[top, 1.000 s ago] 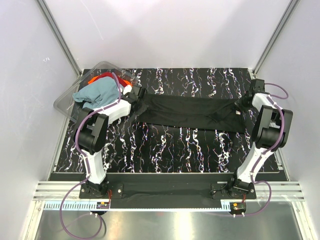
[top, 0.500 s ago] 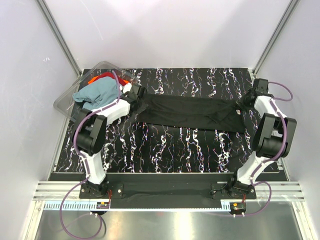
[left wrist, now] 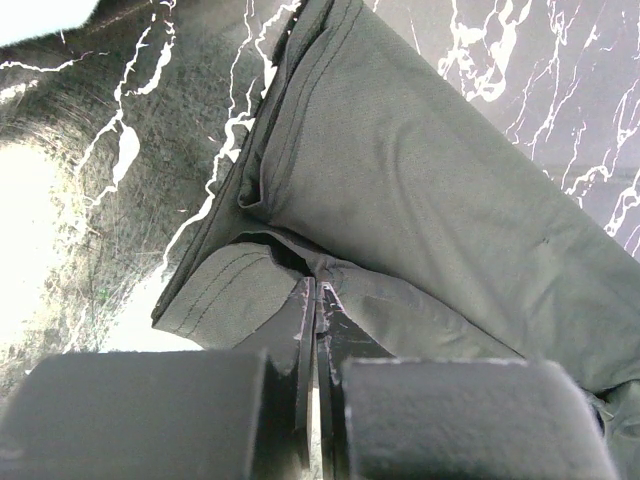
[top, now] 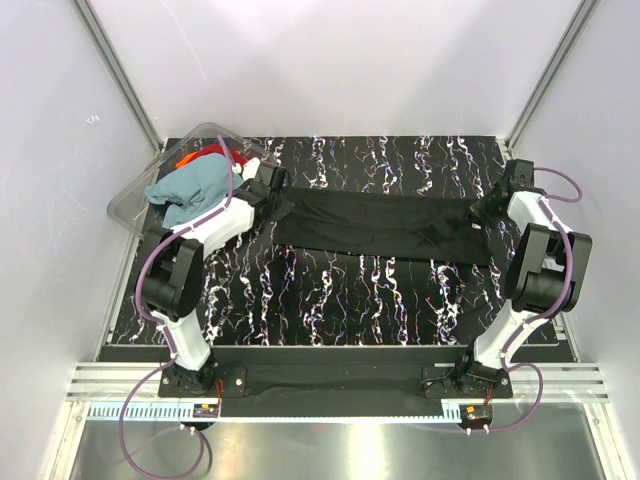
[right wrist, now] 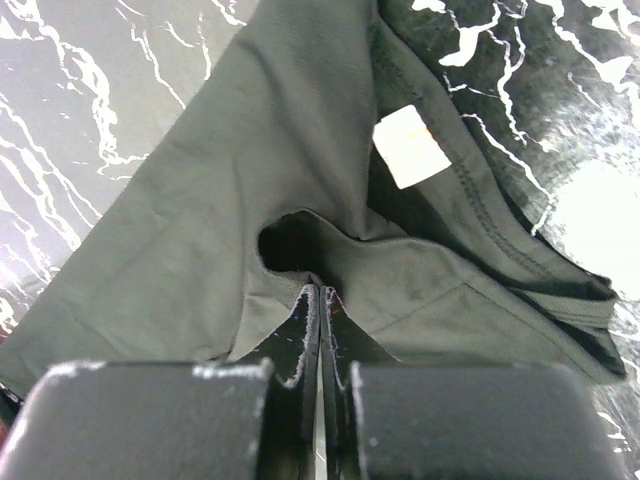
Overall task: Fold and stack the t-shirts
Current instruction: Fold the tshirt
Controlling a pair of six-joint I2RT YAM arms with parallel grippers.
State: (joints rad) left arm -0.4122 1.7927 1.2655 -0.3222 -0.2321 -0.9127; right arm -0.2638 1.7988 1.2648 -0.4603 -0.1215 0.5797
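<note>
Top external view: your plain black cloth t-shirt (top: 385,228) lies stretched across the frame's middle on the marbled surface (top: 330,290). Left fingers (left wrist: 292,340) and right fingers (right wrist: 298,340) are pinched on its ends. Next you'd probably lift both ends evenly and fold.

A bench (top: 340,300) topped with a black slab veined in white is seen. Across its far half a plain black cloth t-shirt (top: 385,225) is laid out as a long, narrow band running from left to right, its cloth gathered into folds at both ends. At the far left corner a clear plastic tub (top: 128,203) is set askew, partly overhanging the bench's edge.
</note>
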